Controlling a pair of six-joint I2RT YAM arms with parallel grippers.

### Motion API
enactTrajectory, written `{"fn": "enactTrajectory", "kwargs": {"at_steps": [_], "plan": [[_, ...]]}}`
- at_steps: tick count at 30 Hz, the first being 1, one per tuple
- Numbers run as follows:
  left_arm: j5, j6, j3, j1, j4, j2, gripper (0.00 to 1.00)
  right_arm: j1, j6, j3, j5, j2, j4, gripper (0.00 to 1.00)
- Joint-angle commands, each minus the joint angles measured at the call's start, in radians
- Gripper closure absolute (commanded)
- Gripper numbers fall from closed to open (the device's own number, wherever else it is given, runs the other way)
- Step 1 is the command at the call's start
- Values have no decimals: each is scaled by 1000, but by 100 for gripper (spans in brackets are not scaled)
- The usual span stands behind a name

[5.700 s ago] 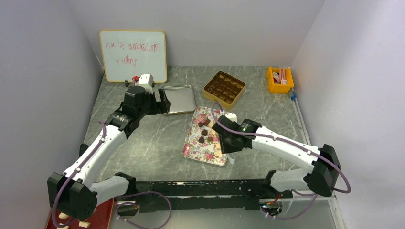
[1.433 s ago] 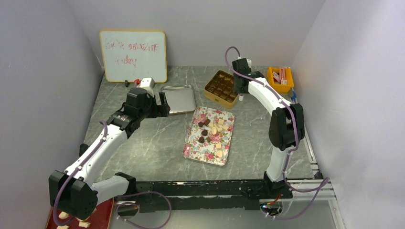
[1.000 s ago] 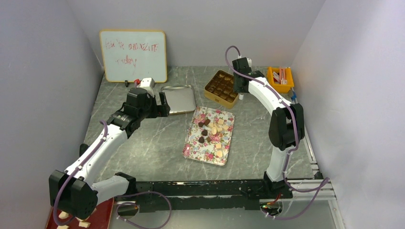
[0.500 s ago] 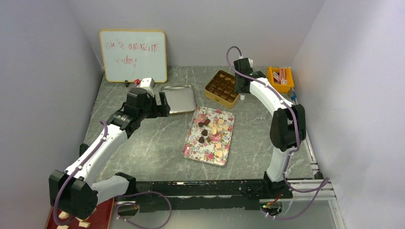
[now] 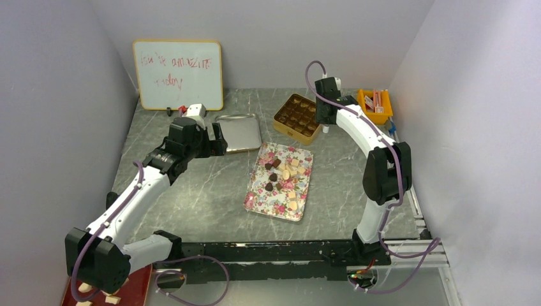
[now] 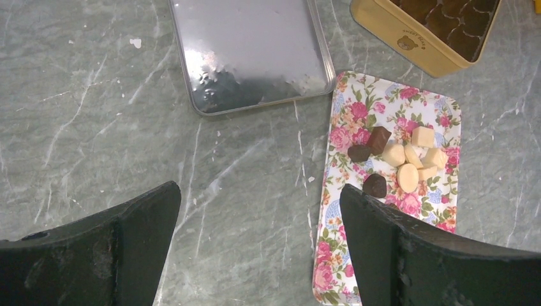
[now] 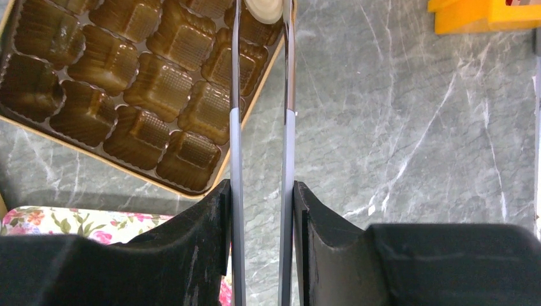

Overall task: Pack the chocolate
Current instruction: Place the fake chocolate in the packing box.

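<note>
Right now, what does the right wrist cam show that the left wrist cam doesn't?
Right wrist only: the right pincer shut on a cream round chocolate over the edge of the gold chocolate box, whose visible cavities are empty, plus a corner of the orange bin.
Left wrist only: the open left pincer, the silver metal tray, and the loose chocolates clustered on the floral tray.
Both: the gold chocolate box, the floral tray, the marble table.

Cream chocolate (image 7: 265,7) half out of the right wrist view's top edge; whiteboard (image 5: 178,74) scrawl illegible.
</note>
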Motion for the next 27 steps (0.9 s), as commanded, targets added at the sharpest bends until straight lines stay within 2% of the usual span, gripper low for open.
{"fn": "enactTrajectory", "kwargs": {"at_steps": [1, 5, 11, 13, 25, 27], "plan": [[15, -18, -6, 1, 3, -33, 0, -5, -6, -13, 6, -62, 43, 100], [18, -23, -8, 1, 4, -38, 0, -5, -8, -20, 5, -67, 47, 99], [21, -26, -7, 0, 6, -35, 0, -5, -8, -15, -2, -64, 41, 90], [23, -26, -8, 0, 6, -35, 0, -4, -9, -15, -2, -64, 42, 84], [26, -24, 2, -2, 11, -22, 0, -7, -8, 13, -5, -50, 34, 78], [26, -22, 3, -1, 12, -20, 0, -6, -9, 16, -8, -47, 32, 74]]}}
